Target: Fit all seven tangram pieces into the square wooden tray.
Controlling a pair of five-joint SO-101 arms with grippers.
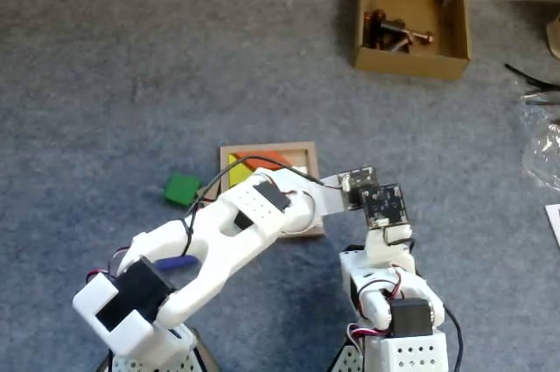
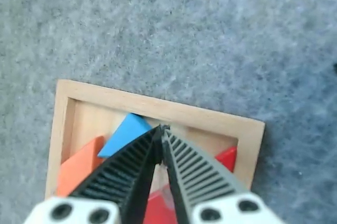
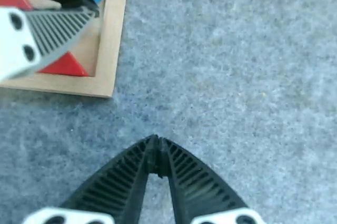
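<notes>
Square wooden tray (image 1: 267, 147) lies on the grey carpet (image 1: 105, 83), right under the left pincer (image 2: 160, 132).

Left to right:
- **Green tangram piece** (image 1: 182, 188): loose on the carpet, well left of the left pincer, near the tray's left wall but apart from it.
- **Dark blue thing** (image 1: 178, 262): pokes out beside the left arm (image 1: 219, 241), back toward the arm bases. Mostly hidden, shape cannot be told.
- **In the tray, high view:** a yellow piece (image 1: 234, 166) at the far left corner, with an orange piece (image 1: 273, 159) beside it along the far wall. The arm covers the rest of the tray.
- **Left pincer:** jaws together, tips meeting, nothing between them, hanging over the inside of the tray.
- **In the tray, left wrist view:** a blue triangle (image 2: 126, 133) sits just beside the tips. The orange piece is next to it on the same side. A red piece (image 2: 228, 158) is on the other side of the jaws, near the tray wall. Red also shows below the jaws; whether it is the same piece cannot be told. Bare tray floor shows between the pieces.
- **Right pincer** (image 3: 157, 155): right of the tray and of the left pincer, over bare carpet, jaws together, empty. In its wrist view a tray corner and the left pincer lie ahead of it, apart.
- **Open cardboard box** (image 1: 411, 61): far beyond the right pincer, near the carpet's back edge, holding copper-coloured metal bits (image 1: 389, 32).
- **Black cables** (image 1: 529, 83) and a **clear plastic bag** (image 1: 547, 153): at the far right edge, well away from both pincers.
</notes>
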